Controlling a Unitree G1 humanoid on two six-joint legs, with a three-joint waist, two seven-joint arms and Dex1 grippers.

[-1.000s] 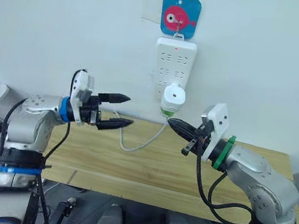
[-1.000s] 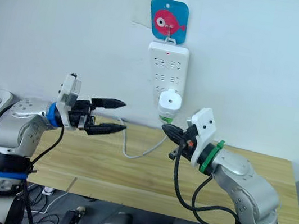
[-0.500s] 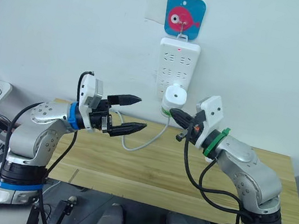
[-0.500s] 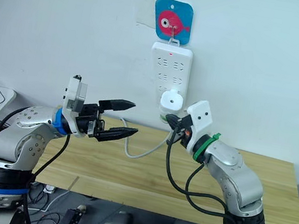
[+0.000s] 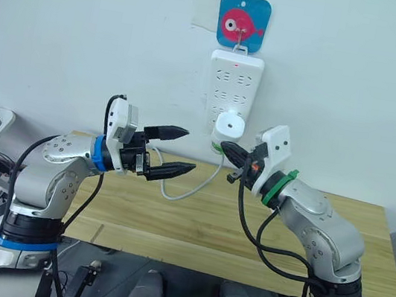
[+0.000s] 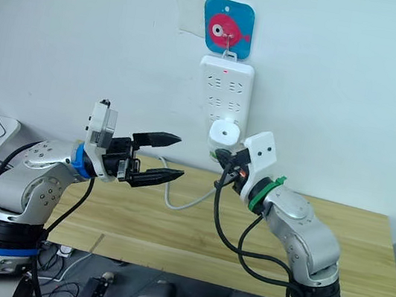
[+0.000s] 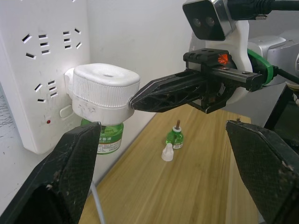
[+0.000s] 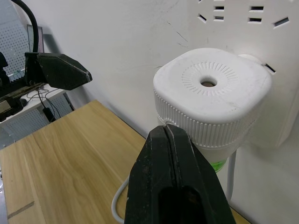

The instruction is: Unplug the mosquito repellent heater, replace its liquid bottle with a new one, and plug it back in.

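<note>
Two end effectors near plugged-in mosquito repellent heater (image 7: 103, 92), left end effector (image 5: 176, 150) wide open, right end effector (image 8: 169, 140) closed, touching it

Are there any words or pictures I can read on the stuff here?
No words can be read.
Green bottle label under the white heater: printed, too small and blurred to read.
Blue card above the power strip: a pink fish picture, no words.
Small green bottle on the table: no readable print.

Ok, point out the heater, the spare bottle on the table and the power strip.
heater (image 8: 212, 86): right wrist view, top face beside the hole.
spare bottle (image 7: 175, 139): left wrist view, green body.
power strip (image 5: 233, 86): left eye view, front face.
</note>
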